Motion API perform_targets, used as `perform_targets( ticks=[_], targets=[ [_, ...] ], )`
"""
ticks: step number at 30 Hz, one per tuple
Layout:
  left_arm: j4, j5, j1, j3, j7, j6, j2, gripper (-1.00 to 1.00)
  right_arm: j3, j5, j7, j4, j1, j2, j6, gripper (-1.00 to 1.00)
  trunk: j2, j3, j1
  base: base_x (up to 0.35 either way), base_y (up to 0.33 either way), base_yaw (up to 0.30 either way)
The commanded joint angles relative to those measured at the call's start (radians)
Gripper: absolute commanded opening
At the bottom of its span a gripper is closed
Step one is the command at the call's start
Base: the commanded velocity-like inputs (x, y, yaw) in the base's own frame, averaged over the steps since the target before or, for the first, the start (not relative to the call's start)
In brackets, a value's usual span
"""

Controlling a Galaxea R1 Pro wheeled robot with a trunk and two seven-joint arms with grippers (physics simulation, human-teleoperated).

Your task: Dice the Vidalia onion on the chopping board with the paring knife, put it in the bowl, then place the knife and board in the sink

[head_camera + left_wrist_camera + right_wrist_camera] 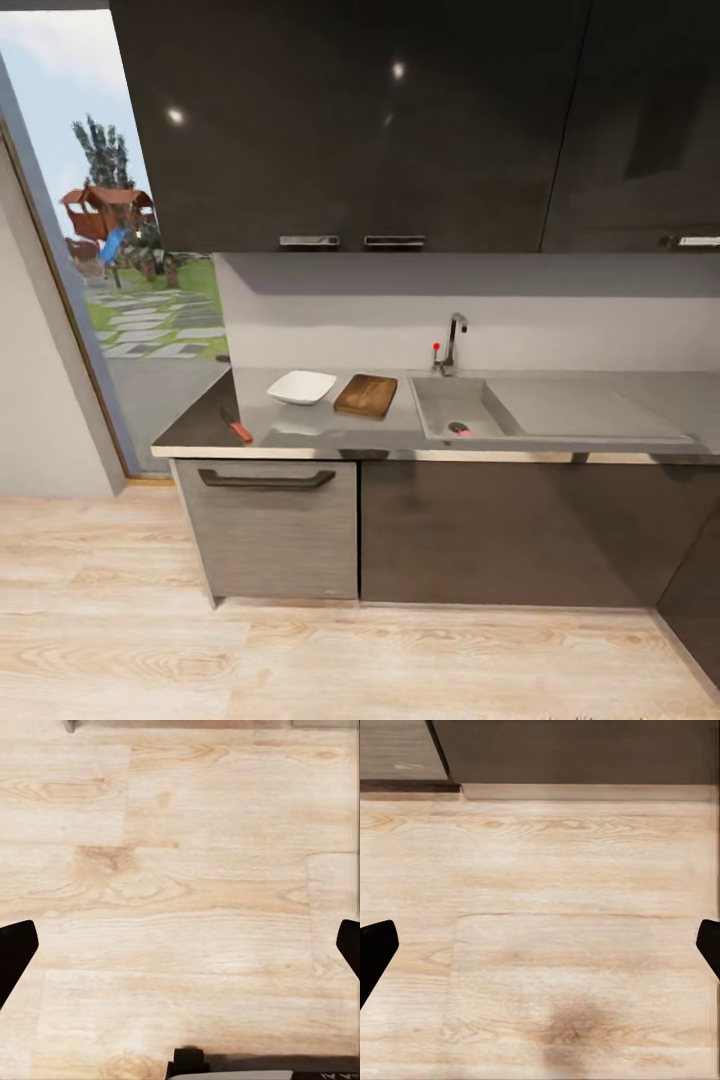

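A kitchen seen from across the wood floor: on the table sit the knife near the front edge, the bowl and, just beside it, the board. The sink lies to their right; something small and pale pink sits at its drain, probably the onion. Both arms hang over the floor, left jaws and right jaws spread wide and empty. The approach should end squarely before the sink, basin within reach.
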Motion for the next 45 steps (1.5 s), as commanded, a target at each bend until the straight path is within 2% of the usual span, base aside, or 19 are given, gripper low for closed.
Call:
perform_targets(
  ticks=[1,9,45],
  targets=[
    [-0.001,0.001,0.0,0.001,0.0,-0.002,0.0,1.0,0.0,0.0,-0.001,0.0,0.0,0.0,-0.002,1.0,0.007,0.002,-0.004,0.0,0.0,-0.186],
    [-0.001,0.001,0.0,0.001,0.001,-0.002,0.0,1.0,0.0,0.0,-0.001,0.0,0.0,0.0,-0.002,1.0,0.063,0.027,-0.035,0.0,0.0,-0.088],
    [-0.001,0.001,0.0,0.001,0.0,-0.003,0.002,1.0,0.0,0.0,-0.001,0.0,0.0,0.0,-0.002,1.0,0.315,0.14,-0.173,0.0,0.0,-0.001]
  ],
)
